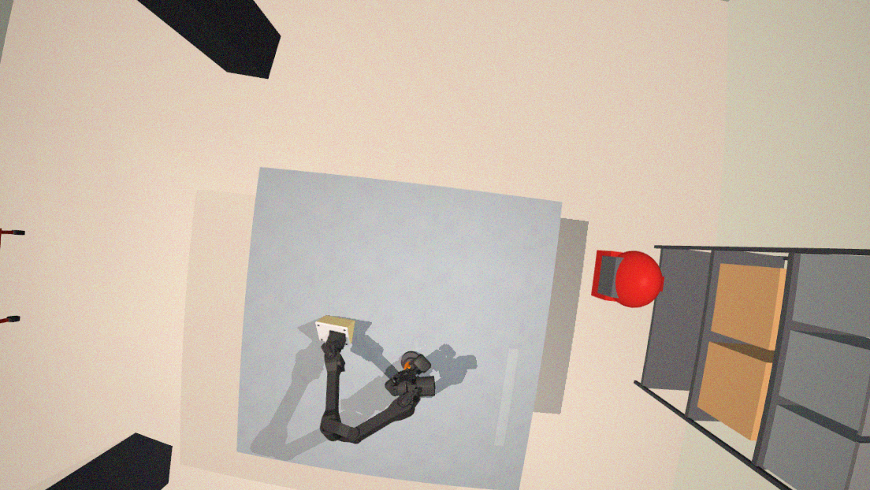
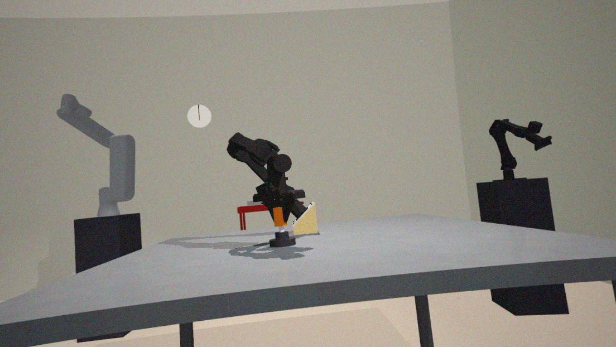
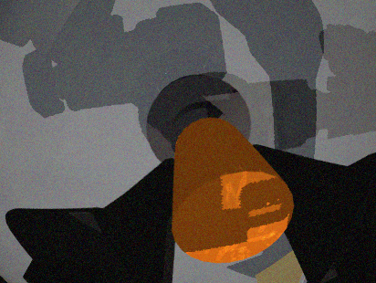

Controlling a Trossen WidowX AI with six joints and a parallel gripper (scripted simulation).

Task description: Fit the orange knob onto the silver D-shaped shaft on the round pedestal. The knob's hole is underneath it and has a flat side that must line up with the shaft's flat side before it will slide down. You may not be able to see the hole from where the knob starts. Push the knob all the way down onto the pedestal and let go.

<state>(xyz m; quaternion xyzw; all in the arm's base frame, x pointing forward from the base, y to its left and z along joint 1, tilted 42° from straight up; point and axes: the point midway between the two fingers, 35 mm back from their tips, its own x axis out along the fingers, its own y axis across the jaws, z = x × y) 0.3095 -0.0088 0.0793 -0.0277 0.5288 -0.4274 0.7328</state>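
The orange knob (image 1: 407,366) (image 2: 278,215) (image 3: 228,219) is held between the fingers of my gripper (image 2: 279,220) (image 3: 213,160), which is shut on it. In the exterior view the knob is over the dark round pedestal (image 2: 282,242) (image 3: 160,137) and looks slightly tilted. A short piece of the silver shaft (image 2: 281,229) shows between the knob's lower edge and the pedestal. I cannot tell whether the shaft's tip is in the hole. The hole and both flat sides are hidden. In the wrist view the knob covers the shaft and part of the pedestal.
The arm's base is on a yellow wedge (image 1: 340,321) (image 2: 308,221) with a white sloping face, behind the pedestal in the exterior view. The grey-blue table (image 1: 389,243) (image 2: 388,250) carries both. A red rounded object (image 1: 636,278) and a shelf rack are beyond the table. Arm shadows cross the pedestal area.
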